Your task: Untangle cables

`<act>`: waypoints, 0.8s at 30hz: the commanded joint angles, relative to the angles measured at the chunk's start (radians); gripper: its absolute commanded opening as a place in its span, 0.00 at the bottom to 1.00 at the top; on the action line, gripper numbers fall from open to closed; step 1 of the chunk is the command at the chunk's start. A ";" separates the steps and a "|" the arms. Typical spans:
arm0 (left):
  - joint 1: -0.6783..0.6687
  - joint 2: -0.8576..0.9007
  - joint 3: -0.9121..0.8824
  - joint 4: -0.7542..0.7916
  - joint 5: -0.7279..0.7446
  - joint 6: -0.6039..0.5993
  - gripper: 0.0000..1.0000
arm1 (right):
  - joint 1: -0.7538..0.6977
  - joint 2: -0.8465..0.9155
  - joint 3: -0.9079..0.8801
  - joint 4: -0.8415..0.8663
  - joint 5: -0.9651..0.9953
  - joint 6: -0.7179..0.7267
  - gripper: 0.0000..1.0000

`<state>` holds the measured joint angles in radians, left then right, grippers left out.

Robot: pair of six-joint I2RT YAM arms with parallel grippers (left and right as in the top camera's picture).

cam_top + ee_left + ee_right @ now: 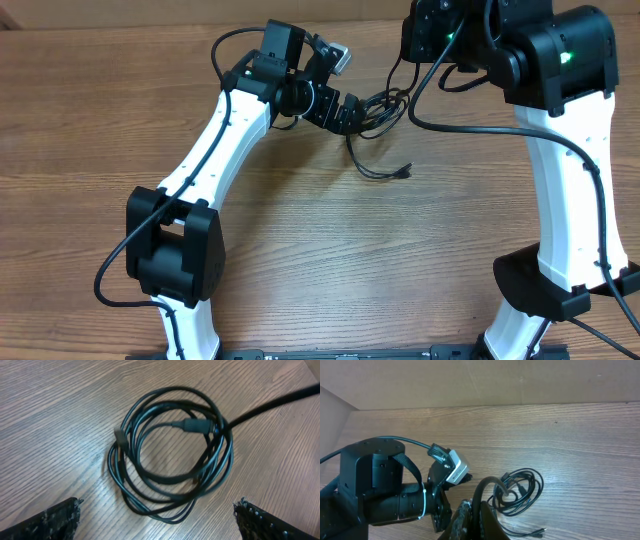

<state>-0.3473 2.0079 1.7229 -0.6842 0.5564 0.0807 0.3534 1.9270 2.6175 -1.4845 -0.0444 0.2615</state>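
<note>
Left wrist cam is giving me the best look. The cables are hanging in one bunched coil over the wooden table, with a plug end lying across the top of the ring. The left gripper is hovering over it, fingers spread wide and touching nothing. Overhead is showing what that view is cropping out: a loose strand trailing out of the coil toward the arm bases. The right gripper is showing in its own cam, dark at the bottom edge, and in overhead, but I can't tell if it's apart or together.
</note>
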 commanded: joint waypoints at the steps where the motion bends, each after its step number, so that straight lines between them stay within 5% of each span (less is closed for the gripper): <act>1: -0.007 0.000 0.002 -0.002 0.010 -0.006 1.00 | 0.000 -0.034 0.027 0.009 -0.002 0.004 0.04; 10: -0.008 0.000 0.002 -0.018 0.021 0.000 1.00 | 0.000 -0.034 0.027 0.008 -0.002 0.003 0.04; 16: -0.037 0.001 0.000 -0.224 0.040 0.270 1.00 | 0.000 -0.034 0.027 0.009 -0.002 0.000 0.04; 24: -0.083 0.016 0.000 -0.134 -0.073 0.290 1.00 | 0.000 -0.034 0.027 0.008 -0.003 0.000 0.04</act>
<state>-0.4202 2.0079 1.7218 -0.8547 0.5262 0.3202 0.3534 1.9270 2.6175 -1.4841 -0.0452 0.2611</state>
